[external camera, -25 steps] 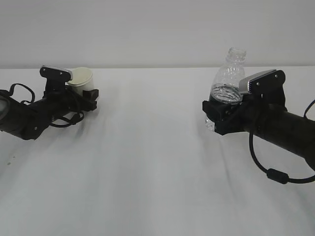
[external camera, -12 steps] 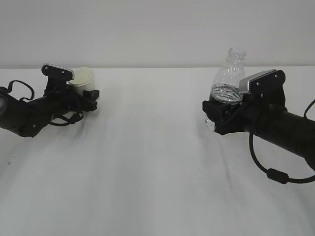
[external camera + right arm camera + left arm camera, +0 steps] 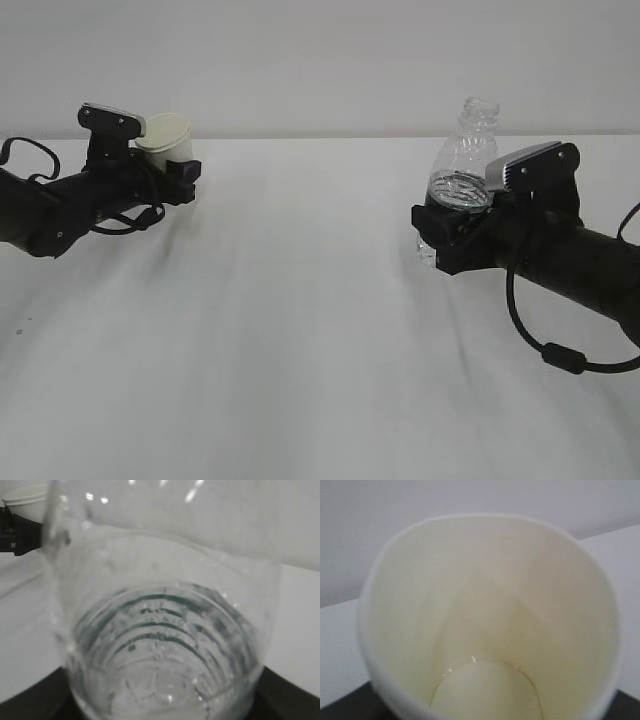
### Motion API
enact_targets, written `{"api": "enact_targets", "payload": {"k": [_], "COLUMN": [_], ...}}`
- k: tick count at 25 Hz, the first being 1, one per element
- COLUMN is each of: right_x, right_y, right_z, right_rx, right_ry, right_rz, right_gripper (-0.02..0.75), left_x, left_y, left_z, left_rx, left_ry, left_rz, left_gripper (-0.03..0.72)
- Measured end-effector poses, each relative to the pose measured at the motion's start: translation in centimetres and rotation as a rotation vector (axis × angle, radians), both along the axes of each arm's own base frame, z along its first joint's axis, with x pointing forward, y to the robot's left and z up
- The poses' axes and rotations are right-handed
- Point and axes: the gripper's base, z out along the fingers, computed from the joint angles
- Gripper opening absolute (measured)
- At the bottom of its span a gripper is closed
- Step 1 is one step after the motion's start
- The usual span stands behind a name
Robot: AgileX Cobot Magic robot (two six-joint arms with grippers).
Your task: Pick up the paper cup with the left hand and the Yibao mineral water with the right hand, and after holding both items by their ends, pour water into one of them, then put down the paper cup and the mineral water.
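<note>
Since the earlier frames the left hand [image 3: 178,172] has risen, carrying the cup [image 3: 166,138] higher against the back wall; the right hand [image 3: 440,228] and bottle [image 3: 464,158] have not shifted.

Cup: sits at upper left of the exterior view, clear of the table [image 3: 300,330], held low on its body with the left fingers clamped on either side. Its mouth faces up and tips slightly toward the viewer, long axis close to vertical. The left wrist view looks straight into the cup [image 3: 490,620]: cream inside, round base visible, no liquid seen.

Bottle: sits at right of centre in the exterior view, gripped around its lower half, the right fingers closed on it. It stands nearly upright, open neck at top, leaning slightly right. The base shows just below the gripper; whether it touches the table cannot be told. The right wrist view looks down through the bottle [image 3: 165,645]: ribbed wall with green label lines showing through, clear water in the lower part. The cup [image 3: 25,500] appears at that view's upper left, well apart from the bottle.
</note>
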Motion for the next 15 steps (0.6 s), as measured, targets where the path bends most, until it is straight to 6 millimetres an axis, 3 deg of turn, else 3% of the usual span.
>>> {"api": "enact_targets", "payload": {"k": [6,15], "right_x": [0.0,0.0], "right_y": [0.0,0.0], "right_z": [0.0,0.0], "right_rx": [-0.001,-0.001], "right_ry": [0.002,0.002], "right_rz": [0.000,0.000], "right_gripper": [0.486,0.486], "left_x": [-0.2,-0.6], "left_y": [0.1,2.0], "left_z": [0.7,1.8], "left_rx": [-0.066,-0.135], "left_ry": [0.022,0.025], "left_rz": [-0.061,-0.215], "left_gripper": [0.457,0.456]}}
